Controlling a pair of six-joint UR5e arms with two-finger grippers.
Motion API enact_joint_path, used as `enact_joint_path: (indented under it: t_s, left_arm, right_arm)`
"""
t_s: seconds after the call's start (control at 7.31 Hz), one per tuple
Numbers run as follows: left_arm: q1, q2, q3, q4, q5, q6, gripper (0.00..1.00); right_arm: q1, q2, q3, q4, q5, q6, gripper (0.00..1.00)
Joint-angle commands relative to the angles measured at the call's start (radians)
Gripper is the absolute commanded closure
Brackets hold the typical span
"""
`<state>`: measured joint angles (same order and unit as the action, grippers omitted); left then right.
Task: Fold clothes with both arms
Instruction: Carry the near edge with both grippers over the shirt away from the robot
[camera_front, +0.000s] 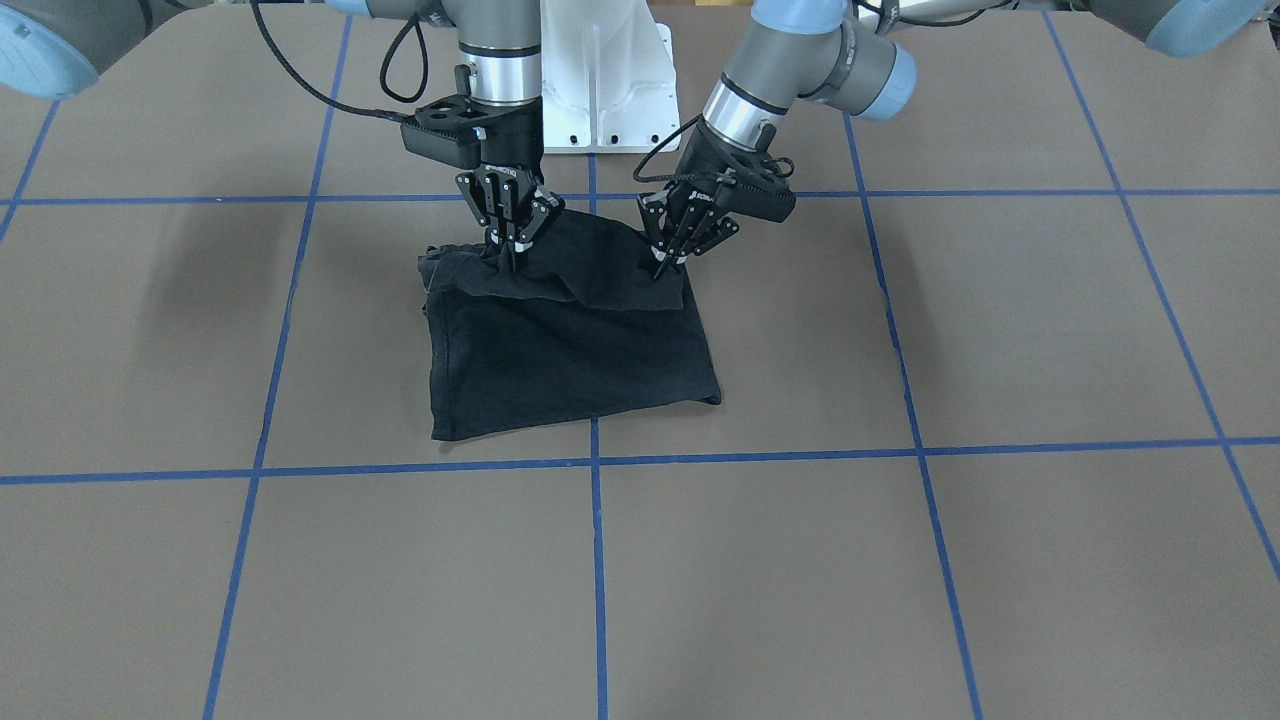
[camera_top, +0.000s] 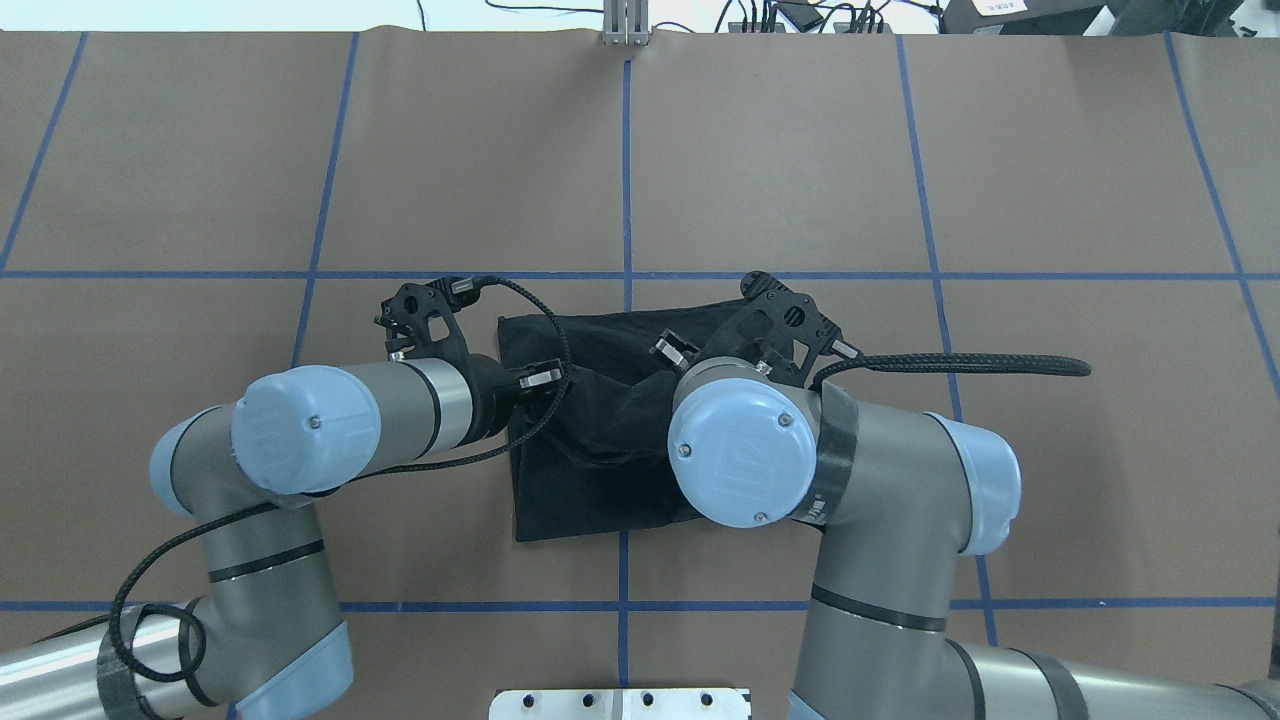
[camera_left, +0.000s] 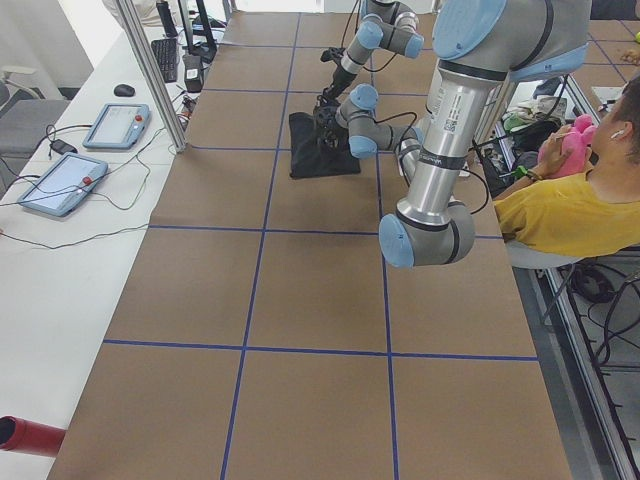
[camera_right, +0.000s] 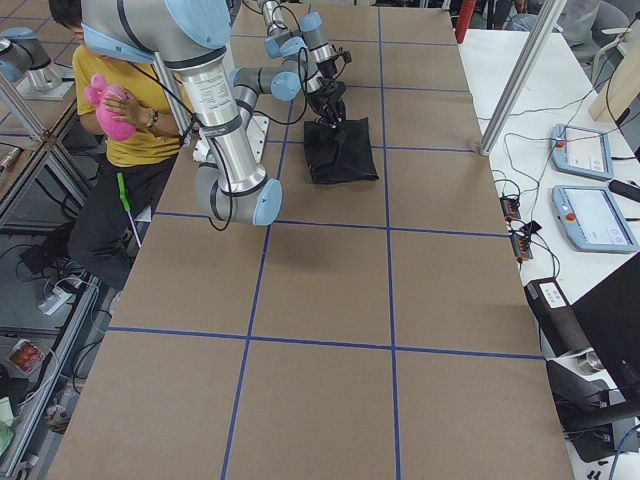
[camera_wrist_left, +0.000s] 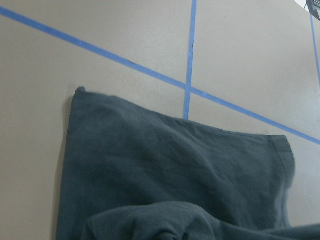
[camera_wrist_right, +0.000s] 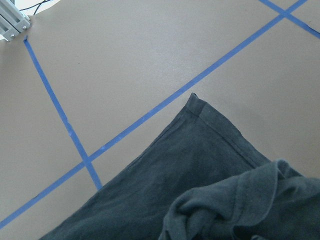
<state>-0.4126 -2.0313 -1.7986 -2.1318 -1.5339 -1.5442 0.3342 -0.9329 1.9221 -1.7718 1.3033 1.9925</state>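
Observation:
The black T-shirt (camera_front: 570, 350) lies folded into a rough square at the table's middle, its graphic hidden. My right gripper (camera_front: 510, 258) is shut on the shirt's edge nearest the robot, on the front view's left. My left gripper (camera_front: 663, 268) is shut on the same edge, on that view's right. Both hold the edge bunched and slightly raised. From overhead, the shirt (camera_top: 590, 480) is partly covered by both wrists, and the left gripper (camera_top: 540, 381) and right gripper (camera_top: 672, 354) barely show. The wrist views show cloth and table, not the fingers.
The white base block (camera_front: 605, 90) stands just behind the shirt. Blue tape lines (camera_front: 597, 560) grid the brown table. A seated person in yellow (camera_left: 570, 210) is beside the robot. Control tablets (camera_left: 60, 180) lie on the white side bench.

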Motion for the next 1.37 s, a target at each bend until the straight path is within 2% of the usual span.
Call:
enact_joint_path:
  t_s: [0.0, 0.27, 1.23]
  left_arm:
    - [-0.031, -0.026, 0.064, -0.005, 0.0, 0.029, 1.0]
    - [-0.046, -0.026, 0.061, -0.004, -0.005, 0.032, 1.0]
    - [-0.09, -0.033, 0.136, -0.003, 0.001, 0.085, 1.0]
  right_arm:
    - [0.028, 0.072, -0.124, 0.037, 0.014, -0.001, 1.0]
    - [0.064, 0.077, -0.213, 0.153, 0.023, -0.033, 1.0]
    - [0.121, 0.08, -0.276, 0.163, 0.054, -0.087, 1.0]
